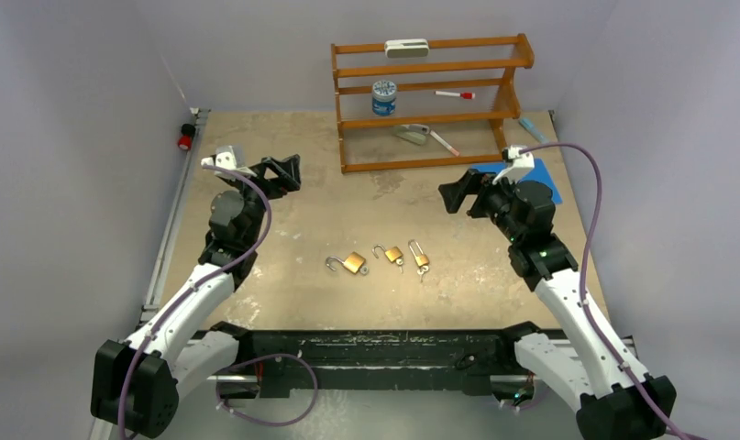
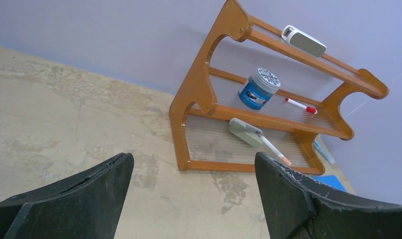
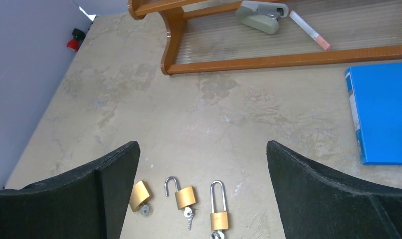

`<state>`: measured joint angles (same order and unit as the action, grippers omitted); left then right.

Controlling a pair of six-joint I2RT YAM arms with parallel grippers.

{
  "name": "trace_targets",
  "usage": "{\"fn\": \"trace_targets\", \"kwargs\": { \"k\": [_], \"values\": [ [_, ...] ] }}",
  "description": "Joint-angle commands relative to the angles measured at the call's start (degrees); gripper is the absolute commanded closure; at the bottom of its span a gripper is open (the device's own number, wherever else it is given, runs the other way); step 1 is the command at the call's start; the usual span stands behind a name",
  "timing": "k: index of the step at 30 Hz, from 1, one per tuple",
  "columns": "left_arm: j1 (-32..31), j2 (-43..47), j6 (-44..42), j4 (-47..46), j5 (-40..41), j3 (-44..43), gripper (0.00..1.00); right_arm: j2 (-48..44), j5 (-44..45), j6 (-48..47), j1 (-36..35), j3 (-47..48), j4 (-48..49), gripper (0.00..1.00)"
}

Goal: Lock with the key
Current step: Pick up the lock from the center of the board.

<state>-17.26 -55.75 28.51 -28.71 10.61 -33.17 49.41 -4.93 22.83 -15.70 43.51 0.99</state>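
Three brass padlocks on the worktop; one wooden rack, one blue jar, two markers, one stapler, one blue folder.

Wooden rack with blue jar, red-capped marker, perhaps a stapler; blue folder beside it.

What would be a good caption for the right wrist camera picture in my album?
Open right gripper looking down at three brass padlocks with keys, wooden rack behind.
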Motion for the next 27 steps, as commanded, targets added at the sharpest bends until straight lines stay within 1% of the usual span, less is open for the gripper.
{"fn": "trace_targets", "kwargs": {
  "k": [1,4,5,7,11,12,14,16,20,22,23,27],
  "values": [
    [0.29,1.14,0.49,-3.3,-1.53,-0.16,0.07,-0.49,-2.64,-2.79,-0.07,-0.43,3.82,0.01],
    [0.29,1.58,0.32,-2.87,-1.17,-0.06,0.07,-0.69,-1.31,-0.91,-0.04,-0.58,3.67,0.01],
    [0.29,1.72,0.24,-2.91,-1.06,0.0,0.06,-0.78,0.56,-1.31,-0.03,-0.53,4.38,0.01],
    [0.29,1.86,0.07,-2.82,-1.03,0.15,0.06,-0.35,1.16,-2.71,-0.1,-0.37,4.35,0.01],
    [0.29,1.92,0.18,-3.43,-0.12,0.91,0.05,4.27,-0.31,-5.6,-1.36,1.05,2.27,0.01],
    [0.29,1.69,0.36,-3.67,0.47,0.98,0.05,6.62,1.13,-6.26,-3.38,2.16,0.84,0.01],
    [0.29,1.02,0.93,-3.58,1.86,0.73,0.05,11.44,8.02,-8.02,-9.3,3.98,-1.52,0.01],
    [0.29,0.42,1.19,-1.43,3.73,-0.21,0.05,16.54,13.01,-9.11,-14.76,5.15,-3.16,0.01],
    [0.29,-0.22,1.06,1.63,8.6,-0.64,0.04,28.85,14.69,-8.12,-23.96,8.16,-3.21,0.01],
    [0.29,-0.24,0.66,1.99,9.77,-0.26,0.04,32.81,13.97,-8.61,-28.15,9.59,-1.41,0.01],
    [0.28,-0.16,0.36,2.18,9.92,-0.23,0.04,34.75,12.05,-9.25,-29.36,10.29,-0.04,0.01],
    [0.29,-0.36,-0.93,4.12,10.67,-0.86,0.03,41.53,1.24,-12.63,-30.62,13.83,3.3,0.01]
  ]
}}
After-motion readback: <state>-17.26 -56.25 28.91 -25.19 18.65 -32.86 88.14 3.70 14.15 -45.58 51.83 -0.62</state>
